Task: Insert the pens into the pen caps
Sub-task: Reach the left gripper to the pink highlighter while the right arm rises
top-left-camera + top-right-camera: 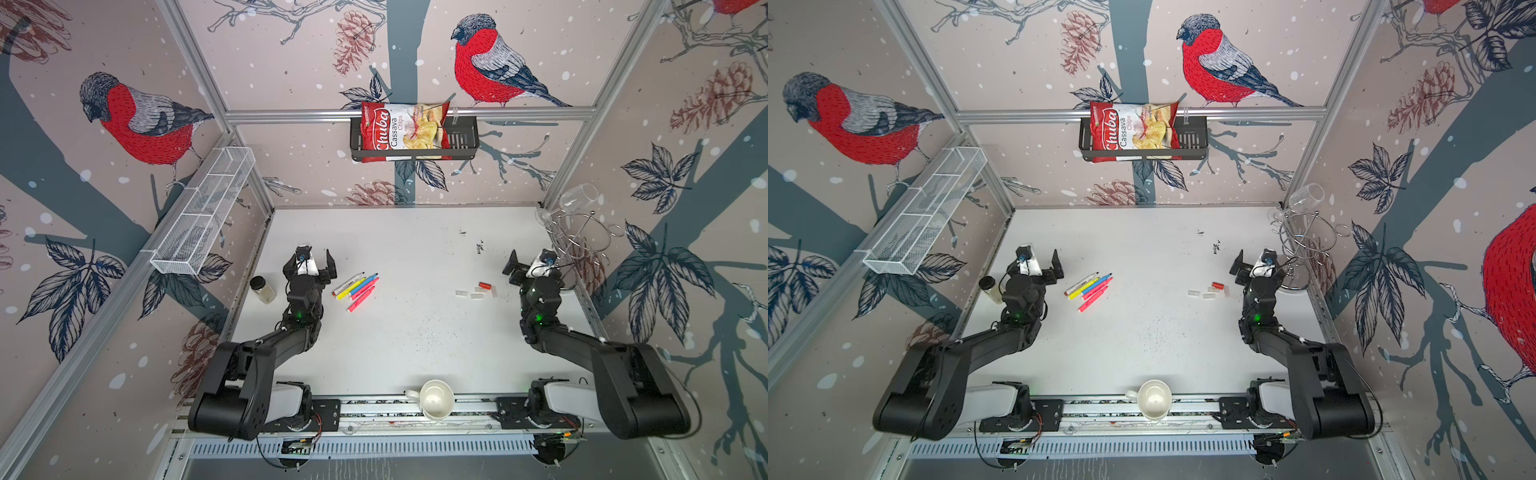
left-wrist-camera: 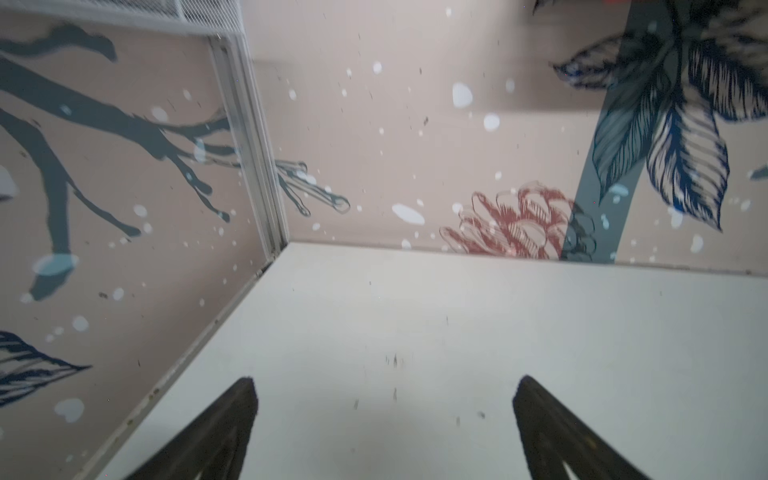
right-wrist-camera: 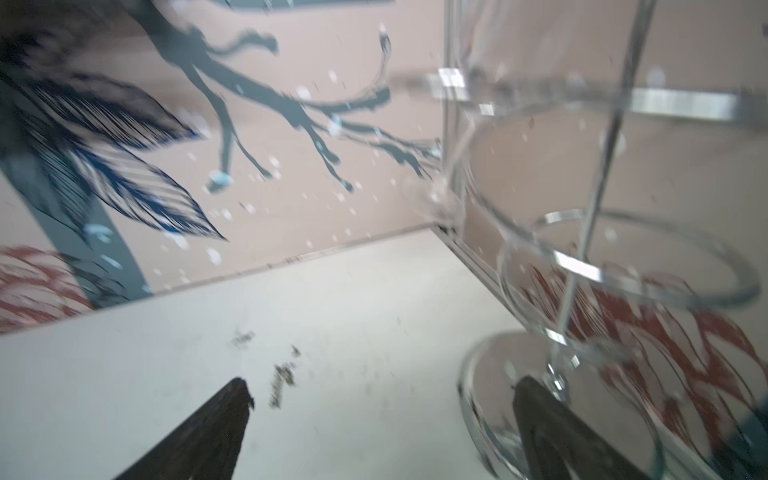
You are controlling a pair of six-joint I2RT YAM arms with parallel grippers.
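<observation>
The pens (image 1: pixel 356 288) are laid side by side in a loose fan on the white table (image 1: pixel 415 340), beyond the white mug (image 1: pixel 434 400) and to its left. Their tips are pointed diagonally to the right, and none is capped. The pen caps (image 1: pixel 478 291), several whitish and one red cap (image 1: pixel 484 285), are scattered beyond the mug and to its right, well apart from the pens. This split seems meant to give each arm its own supply, with pens for one and caps for the other.

The left gripper (image 2: pixel 386 379) is held just left of the pens, farther from the mug than its own elbow. Its jaws are spread wide and nothing is between them. The right gripper (image 3: pixel 383 380) is likewise spread and empty, just beyond the caps from the mug and close to the wire glass rack (image 1: pixel 582 237). Both are judged to be posed ready for a first pick, and no insertion has yet been made. The caps are small and light, so a careful, centred pinch is likely needed.
</observation>
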